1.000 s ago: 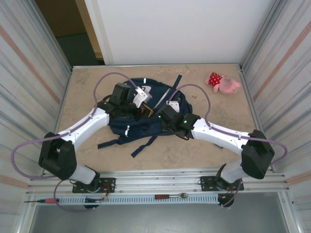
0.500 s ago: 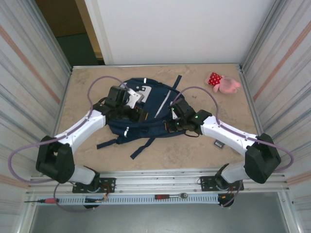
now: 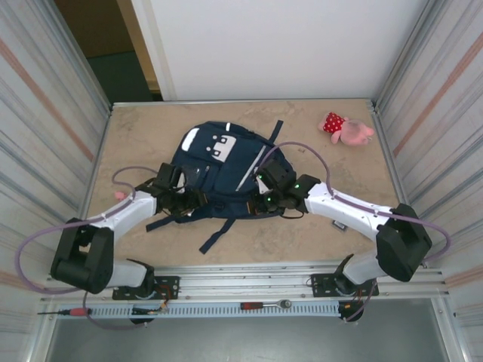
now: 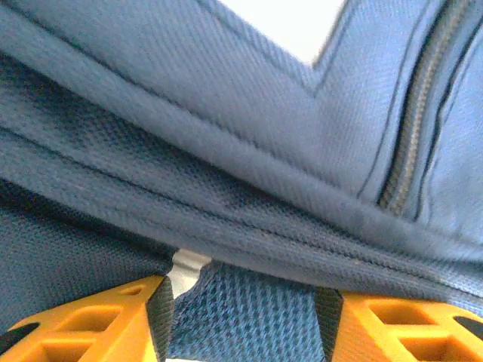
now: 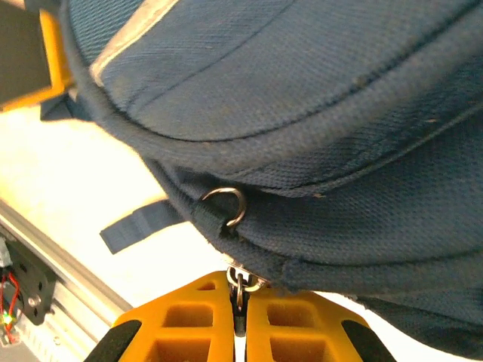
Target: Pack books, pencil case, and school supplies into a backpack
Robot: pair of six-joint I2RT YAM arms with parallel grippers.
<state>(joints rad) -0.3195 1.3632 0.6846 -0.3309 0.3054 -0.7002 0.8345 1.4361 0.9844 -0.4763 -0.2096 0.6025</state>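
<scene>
A tan, stone-patterned tabletop (image 3: 302, 243) carries a large navy blue fabric backpack (image 3: 226, 162) with white patches and thin pale stripes. It lies flat near the middle, with dark straps trailing off its near edge. Two white-and-black robot arms reach to that near edge, one from each side. The left gripper (image 3: 183, 199) is at the backpack's near left corner and the right gripper (image 3: 259, 205) at its near right edge. A pink plush toy in a red spotted dress (image 3: 346, 129) lies well apart, far right of the backpack.

In the left wrist view, the left gripper (image 4: 243, 305) has its orange jaws wide open over the backpack's blue fabric. In the right wrist view, the right gripper (image 5: 240, 302) has its jaws clenched on a small metal zipper pull (image 5: 238, 283) at the backpack's seam, just below a small metal ring (image 5: 226, 204).
</scene>
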